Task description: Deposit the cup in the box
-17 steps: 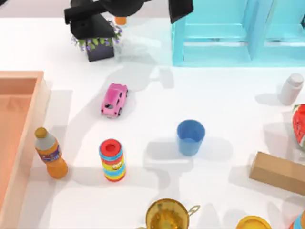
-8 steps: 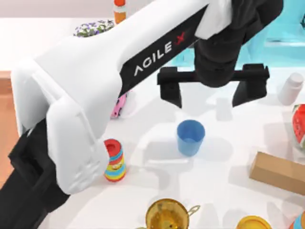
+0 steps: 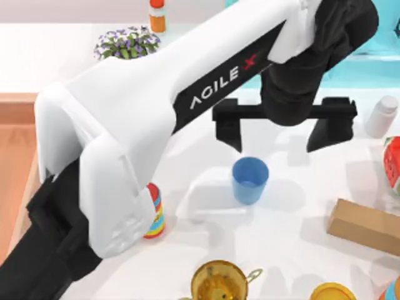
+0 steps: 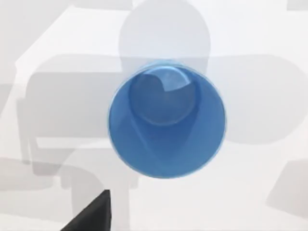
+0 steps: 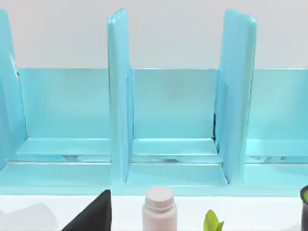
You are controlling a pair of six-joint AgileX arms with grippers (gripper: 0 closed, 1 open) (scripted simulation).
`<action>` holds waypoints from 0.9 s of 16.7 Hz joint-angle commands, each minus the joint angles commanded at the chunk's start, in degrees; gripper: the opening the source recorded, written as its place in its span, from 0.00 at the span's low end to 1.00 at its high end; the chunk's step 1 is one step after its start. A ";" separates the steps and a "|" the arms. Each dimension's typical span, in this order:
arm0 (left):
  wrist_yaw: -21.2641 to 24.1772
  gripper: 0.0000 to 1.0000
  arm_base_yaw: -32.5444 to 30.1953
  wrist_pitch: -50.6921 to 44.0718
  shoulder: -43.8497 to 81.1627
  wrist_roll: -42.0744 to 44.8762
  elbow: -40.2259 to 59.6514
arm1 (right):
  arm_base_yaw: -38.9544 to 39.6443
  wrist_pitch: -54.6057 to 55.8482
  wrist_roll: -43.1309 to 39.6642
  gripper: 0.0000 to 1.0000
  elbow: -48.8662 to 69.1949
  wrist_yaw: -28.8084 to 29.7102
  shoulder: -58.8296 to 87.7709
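My left gripper hangs wide open above the cup, having crept slightly nearer it in the last half second; fingers not yet around it. Cup upright at mid-table, looking centred in the left wrist view. The box lies far left, so descent and grasp come first.

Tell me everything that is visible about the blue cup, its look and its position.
The cup is a plain blue tumbler that looks like plastic, without handle, narrowing toward its base. It stands upright on the white table, open side up and empty inside, as the left wrist view shows. Nothing touches it. The left claw hangs open above it, and shadows fall around it.
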 joint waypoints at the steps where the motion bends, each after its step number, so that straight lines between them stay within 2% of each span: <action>1: 0.00 1.00 0.00 0.16 -0.04 0.03 -0.16 | 0.00 0.00 0.00 1.00 0.00 0.00 0.00; 4: 0.04 1.00 0.10 4.03 -0.54 0.33 -4.16 | 0.00 0.00 0.00 1.00 0.00 0.00 0.00; 10: 0.05 1.00 0.64 20.67 -1.80 0.84 -22.39 | 0.00 0.00 0.00 1.00 0.00 0.00 0.00; 15: 0.05 1.00 0.74 24.39 -2.00 0.94 -26.20 | 0.00 0.00 0.00 1.00 0.00 0.00 0.00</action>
